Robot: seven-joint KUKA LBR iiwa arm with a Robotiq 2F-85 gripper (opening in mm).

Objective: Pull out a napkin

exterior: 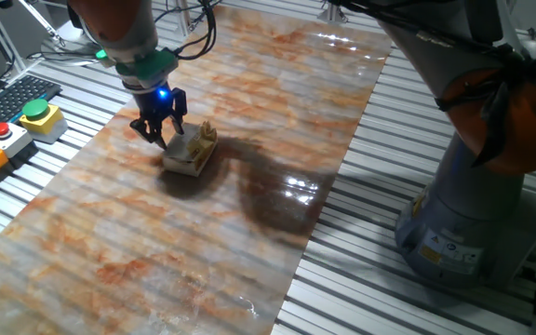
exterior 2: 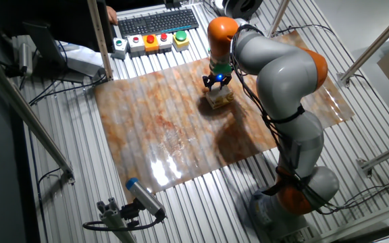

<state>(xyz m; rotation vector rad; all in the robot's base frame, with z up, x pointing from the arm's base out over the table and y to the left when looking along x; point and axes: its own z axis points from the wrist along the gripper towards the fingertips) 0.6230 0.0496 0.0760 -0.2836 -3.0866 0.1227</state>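
A small golden-tan and white box point(exterior: 192, 156) stands on the marbled mat, left of the middle; it also shows in the other fixed view point(exterior 2: 220, 99). A bit of white point(exterior: 187, 146) shows at the box's top; I cannot tell whether it is the napkin or the box's own white face. My gripper point(exterior: 163, 136) points straight down over the box's near-left top edge, its blue light lit. Its fingers look spread, with the tips at or just above the box top. In the other fixed view the gripper point(exterior 2: 216, 83) hangs right over the box.
The marbled mat point(exterior: 156, 242) covers the slatted metal table. A button box with coloured buttons point(exterior: 12, 135) and a keyboard point(exterior: 3, 102) lie at the left edge. My arm's base point(exterior: 463, 223) stands at the right, off the mat.
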